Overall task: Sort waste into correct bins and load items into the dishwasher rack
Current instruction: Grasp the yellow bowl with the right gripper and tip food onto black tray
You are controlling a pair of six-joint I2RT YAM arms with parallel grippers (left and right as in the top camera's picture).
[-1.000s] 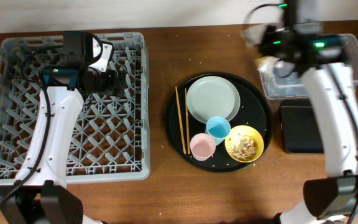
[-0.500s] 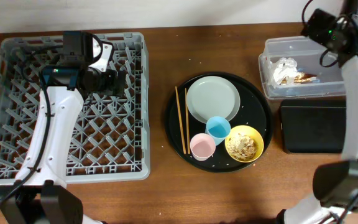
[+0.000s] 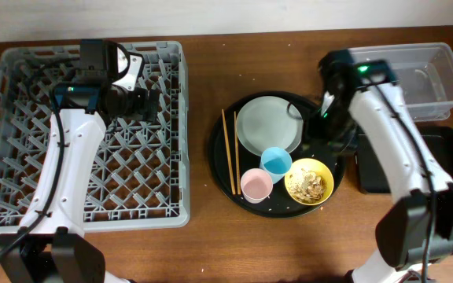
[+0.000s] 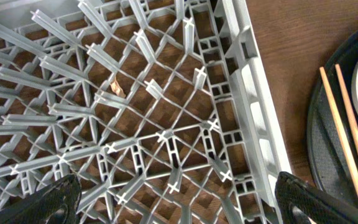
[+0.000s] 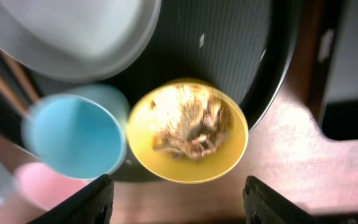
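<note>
Rack (image 3: 22, 157) takes up the table's 9 o'clock side. Left gripper (image 4: 179, 202) hangs over its lattice near the 3 o'clock wall, fingers spread wide, nothing between them. One small tan scrap (image 4: 117, 87) lies in the lattice.

Round black tray (image 3: 285, 206) mid-table. On it:
- plate (image 3: 266, 126) at 12 o'clock
- chopsticks (image 3: 230, 153) along 9
- pink cup (image 3: 256, 184) at 7
- blue cup (image 3: 275, 161) near centre
- yellow bowl (image 5: 229, 162) at 5, holding tan scraps (image 5: 188, 127)

Right gripper (image 5: 176, 193) hovers directly above the bowl, fingers apart, empty.

Clear tub (image 3: 415, 79) at the table's 2 o'clock, shallow black tray (image 3: 449, 153) beside it at 3.
</note>
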